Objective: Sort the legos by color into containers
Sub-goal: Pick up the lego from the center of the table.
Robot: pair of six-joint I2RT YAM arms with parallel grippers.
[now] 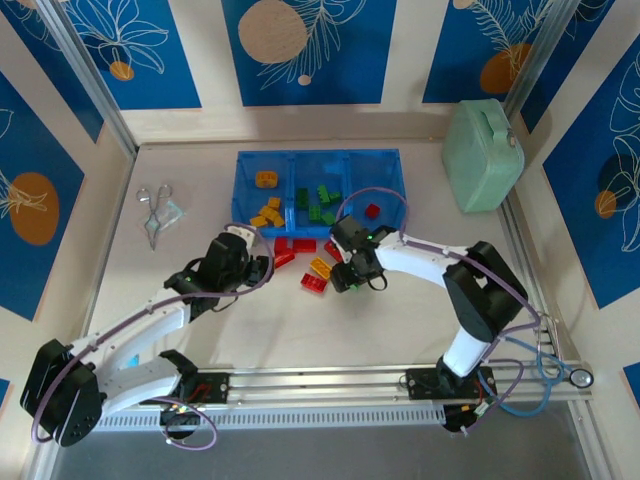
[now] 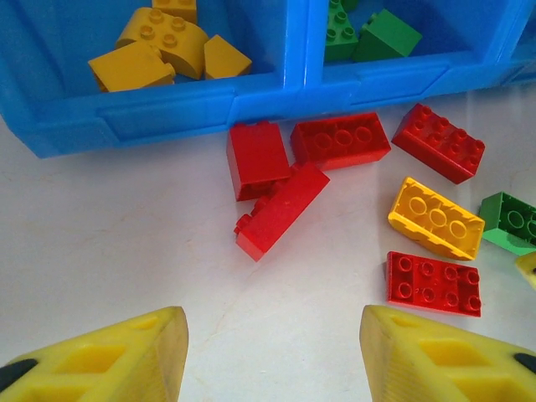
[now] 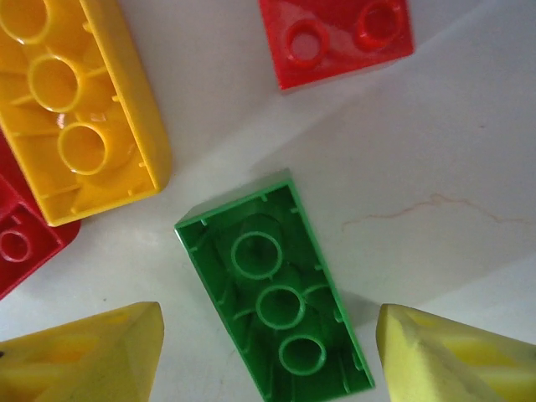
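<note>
Right wrist view has the right gripper [image 3: 270,339] spread, one finger on either side of a green brick [image 3: 268,289] that lies hollow side up. Neither finger touches it. I'd say it is straddled like that for a pinch across its narrow width. One yellow brick [image 3: 79,100] lies ahead to the left, with two red bricks [image 3: 335,33] around it. The left gripper [image 2: 275,335] is spread too and empty, hanging over bare table [image 2: 109,251]. Five red bricks lie ahead of it, short of the tray [image 2: 167,121]. Past that wall are four yellow in one compartment and two green visible in the next.
</note>
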